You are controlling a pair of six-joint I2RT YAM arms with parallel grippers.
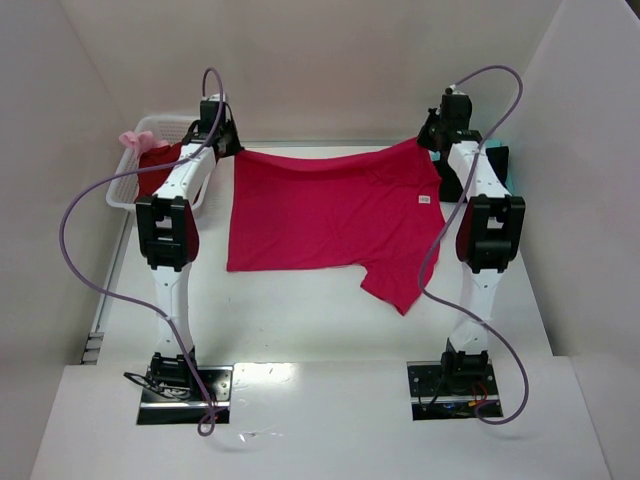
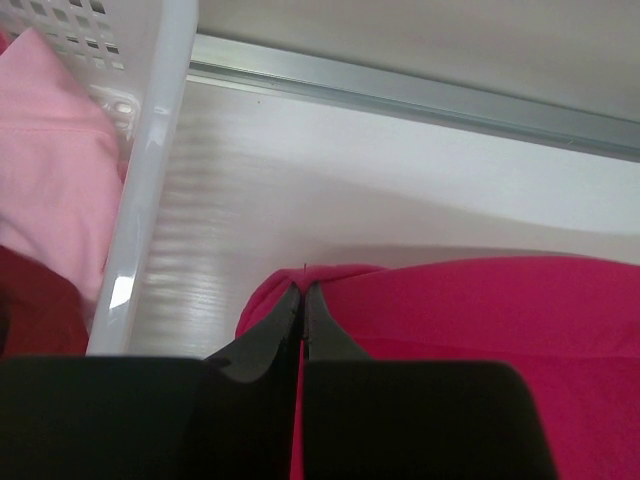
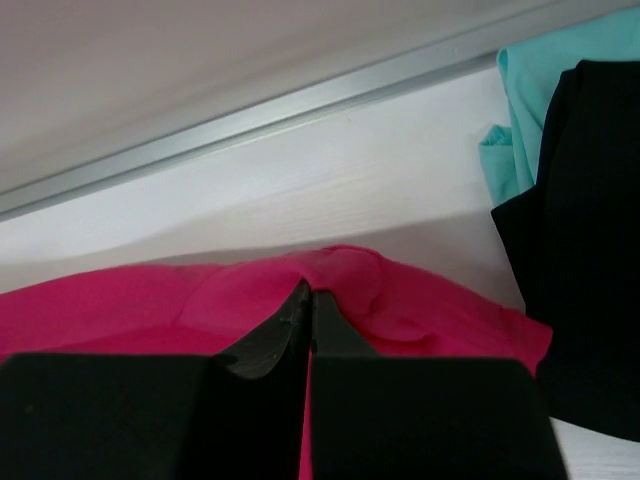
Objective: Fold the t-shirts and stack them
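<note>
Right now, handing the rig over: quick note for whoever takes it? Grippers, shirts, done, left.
Left gripper: shut on the crimson shirt, far left corner.
Right gripper: shut on the same shirt, far right edge.
Crimson shirt lies spread on the table, unfolded.
Pale pink shirt and dark red shirt are in the basket, left.
Teal shirt and black shirt lie far right; folded or not, can't tell.
Done: one shirt laid out. Left: fold it, then the rest, stack.

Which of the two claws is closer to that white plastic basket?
Left. The left gripper, shut on the crimson shirt, sits just beside the basket; the right gripper pinches the shirt's other far corner, across the table.
</note>
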